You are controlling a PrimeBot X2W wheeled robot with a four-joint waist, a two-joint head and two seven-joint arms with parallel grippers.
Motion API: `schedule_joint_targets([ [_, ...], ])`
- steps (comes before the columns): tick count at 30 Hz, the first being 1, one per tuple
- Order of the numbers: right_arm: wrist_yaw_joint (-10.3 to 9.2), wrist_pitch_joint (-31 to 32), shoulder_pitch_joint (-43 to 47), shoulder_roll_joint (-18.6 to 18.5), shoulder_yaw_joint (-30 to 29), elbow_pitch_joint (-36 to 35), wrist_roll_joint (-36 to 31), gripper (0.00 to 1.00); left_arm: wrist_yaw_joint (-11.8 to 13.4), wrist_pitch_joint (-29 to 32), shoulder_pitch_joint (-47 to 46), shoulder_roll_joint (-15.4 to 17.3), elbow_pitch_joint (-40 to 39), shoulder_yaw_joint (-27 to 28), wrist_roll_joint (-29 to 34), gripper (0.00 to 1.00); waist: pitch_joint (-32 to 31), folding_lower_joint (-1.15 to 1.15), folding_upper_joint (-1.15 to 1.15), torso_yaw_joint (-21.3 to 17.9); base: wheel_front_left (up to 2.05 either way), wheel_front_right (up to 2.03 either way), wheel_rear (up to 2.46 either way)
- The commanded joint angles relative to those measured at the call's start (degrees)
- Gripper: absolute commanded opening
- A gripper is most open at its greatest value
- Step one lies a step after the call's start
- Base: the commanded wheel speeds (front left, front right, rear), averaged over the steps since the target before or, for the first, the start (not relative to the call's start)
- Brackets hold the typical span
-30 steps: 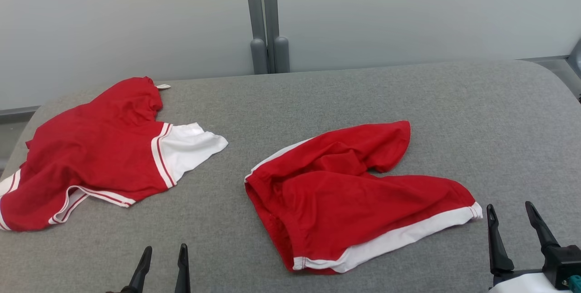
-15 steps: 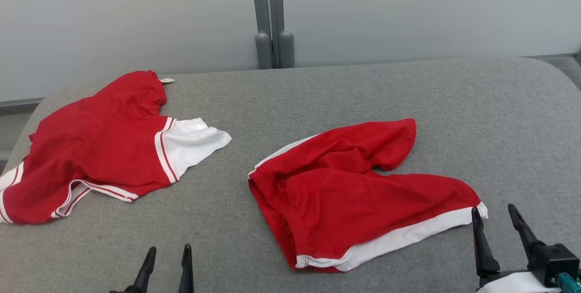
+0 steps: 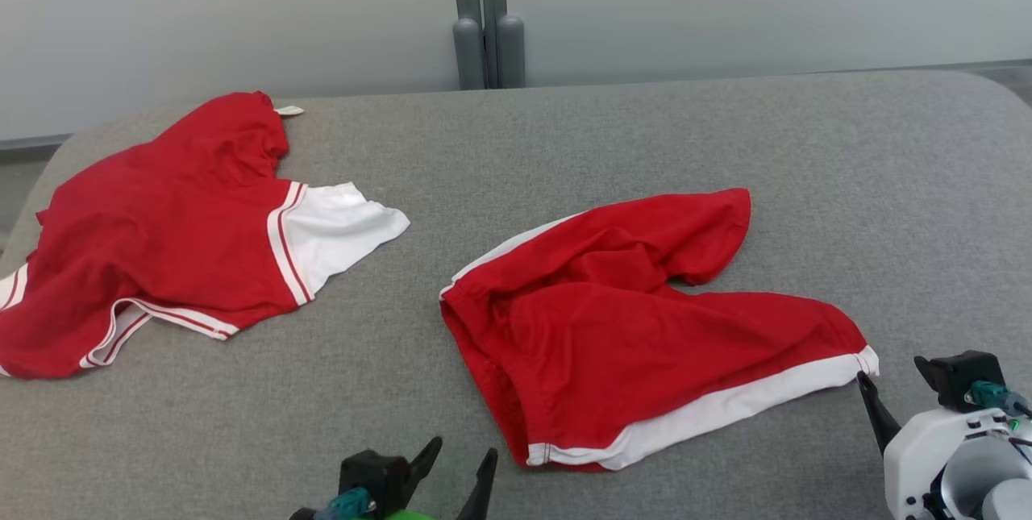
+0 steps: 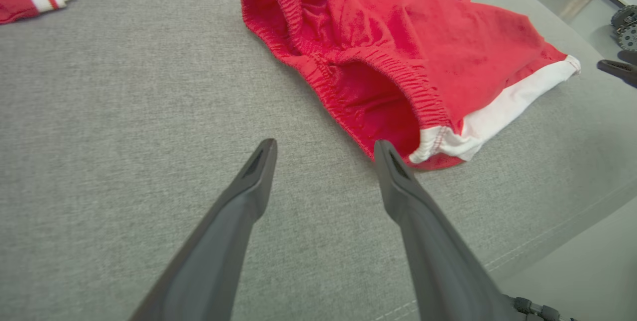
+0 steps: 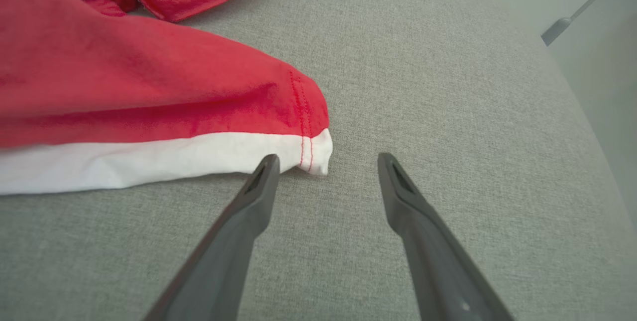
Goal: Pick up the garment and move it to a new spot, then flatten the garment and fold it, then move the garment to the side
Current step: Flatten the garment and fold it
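Right, I am lining up the pick on the red shorts (image 3: 645,326), which are lying rumpled near the middle of the grey padded table (image 3: 726,125), well apart from the second red-and-white garment (image 3: 161,238) off to my left.

Both end effectors are standing spread wide and holding nothing. The left gripper (image 4: 324,144) is hovering just beside the near end of the elastic waistband (image 4: 388,69), its right finger almost at the cloth. The right gripper (image 5: 327,161) is poised at the white corner (image 5: 318,154) of the leg, with its left fingertip close against the white band (image 3: 726,407). From the wrist view I cannot say whether it is actually touching.

To do this well, I am planning to take the two ends of that near edge together. The left should bite across the gathered waistband where the fabric is thick, and the right should slide one finger under the corner rather than pushing it along the table. I am judging that an even, level lift would let the crumpled upper leg fall open. A lopsided lift would likely twist it further.

The shorts are running long-ways across the table from my left to my right, slanting a little toward me at the right end. The waist opening is facing my left, and the legs are pointing right.
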Motion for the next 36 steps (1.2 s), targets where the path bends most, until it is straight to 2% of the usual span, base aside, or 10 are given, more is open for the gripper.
schedule_joint_targets([
  [1, -0.08, 0.52, -1.45, -0.91, 0.62, 0.02, 0.54, 1.00, -0.32, 1.06, -2.09, 0.17, -1.03, -1.32, -0.95, 1.00, 2.87, 0.00, 0.00, 0.65, 0.00, 0.00, 0.00],
  [7, -0.08, 1.36, -4.61, -1.35, 2.85, 2.34, 1.67, 1.00, -0.45, 4.73, -6.43, 2.04, -3.20, -7.36, -3.39, 1.00, 6.03, 0.00, 0.00, 1.20, 0.00, 0.00, 0.00],
  [16, -0.08, -0.02, -5.92, -1.35, 5.86, 4.53, 3.11, 1.00, -0.44, 8.85, -6.43, 5.44, -7.12, -10.81, -7.84, 1.00, 7.24, 0.00, 0.00, 0.59, 0.00, 0.00, 0.00],
  [26, -0.08, -2.17, -7.68, -1.78, 6.71, 4.86, 1.89, 1.00, -0.45, 9.20, -7.32, 6.29, -8.36, -13.03, -10.04, 1.00, 7.90, 0.00, 0.00, -0.24, 0.00, 0.00, 0.00],
  [36, -0.08, -1.31, -7.77, -1.56, 8.03, 2.88, 2.22, 1.00, -0.46, 7.62, -8.94, 6.87, -4.69, -13.79, -11.37, 1.00, 9.59, 0.00, 0.00, -1.19, 0.00, 0.00, 0.00],
])
